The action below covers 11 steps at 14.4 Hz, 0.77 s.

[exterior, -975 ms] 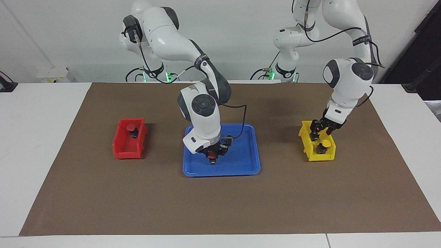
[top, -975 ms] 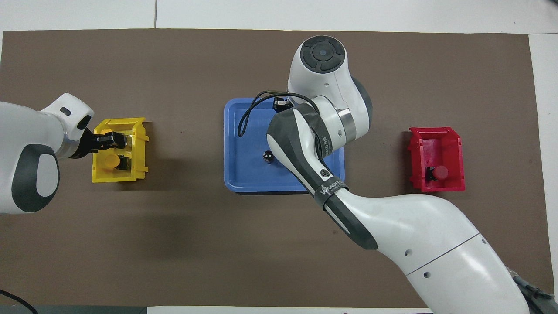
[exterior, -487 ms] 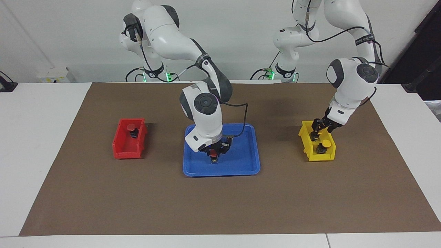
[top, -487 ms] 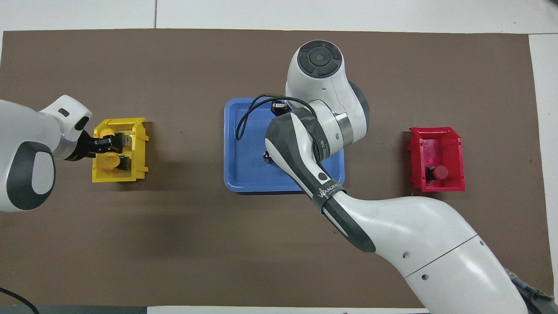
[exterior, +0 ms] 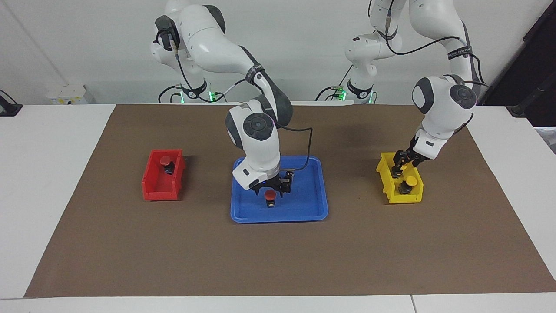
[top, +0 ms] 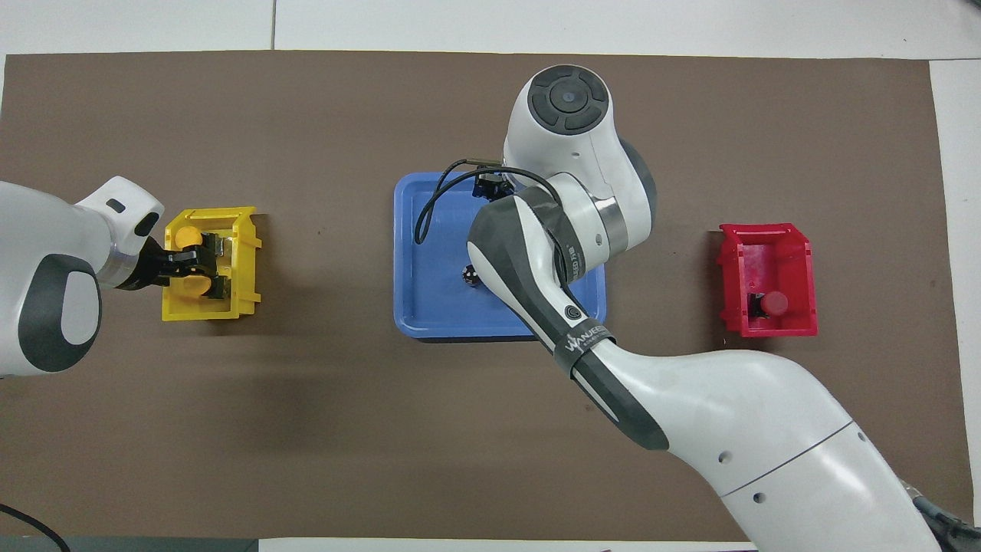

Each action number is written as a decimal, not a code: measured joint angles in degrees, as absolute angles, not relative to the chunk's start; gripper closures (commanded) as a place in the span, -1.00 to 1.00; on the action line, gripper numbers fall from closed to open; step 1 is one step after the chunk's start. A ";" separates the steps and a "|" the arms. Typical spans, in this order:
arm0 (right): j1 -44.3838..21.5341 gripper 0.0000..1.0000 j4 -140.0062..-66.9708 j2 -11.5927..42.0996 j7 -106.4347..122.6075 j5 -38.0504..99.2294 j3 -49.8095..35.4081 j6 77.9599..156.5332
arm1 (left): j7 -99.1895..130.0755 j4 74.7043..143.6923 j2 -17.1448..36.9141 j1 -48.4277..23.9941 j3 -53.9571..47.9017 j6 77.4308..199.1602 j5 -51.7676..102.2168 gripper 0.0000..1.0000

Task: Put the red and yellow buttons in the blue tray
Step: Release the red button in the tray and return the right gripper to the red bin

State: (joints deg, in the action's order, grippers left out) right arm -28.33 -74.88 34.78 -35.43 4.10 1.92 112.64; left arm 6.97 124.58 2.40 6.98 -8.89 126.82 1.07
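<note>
Since the earlier frame the right hand (exterior: 271, 188) has let go and risen a little, so the red button (exterior: 270, 196) it carried now stands upright on the floor of the blue tray (exterior: 310, 204), just under the spread fingers and clear of them. The left hand (exterior: 400, 167) has come down slightly over the yellow bin (exterior: 384, 180) at the left arm's end of the surface (exterior: 278, 256), and it is clamped on a yellow button (exterior: 404, 165) raised above the bin's floor. A second yellow button (exterior: 409, 182) sits in that bin, farther from the robots than the held one. At the right arm's end, the red bin (exterior: 158, 187) holds a second red button (exterior: 165, 161), lying in the part of the bin nearest the robots.
</note>
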 measured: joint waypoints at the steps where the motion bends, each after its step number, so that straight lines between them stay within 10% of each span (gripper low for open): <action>1: -27.61 -0.90 -74.65 33.43 -34.25 3.84 2.28 111.78 | 7.05 124.58 2.41 6.95 -8.97 126.88 1.07 -0.44; 8: -10.54 -0.84 -84.19 17.63 -4.50 3.56 2.84 101.24 | 7.22 124.89 2.74 6.29 -9.08 126.87 1.07 -0.39; 11: -5.37 -0.73 -96.58 11.12 2.69 3.56 2.81 103.33 | 7.26 124.89 2.89 6.29 -9.08 126.87 1.07 0.02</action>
State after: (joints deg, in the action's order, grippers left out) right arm -5.37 -96.58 11.12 2.69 3.56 2.81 103.33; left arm 7.26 124.89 2.89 6.29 -9.08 126.87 1.07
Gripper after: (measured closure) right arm 0.093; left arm 0.313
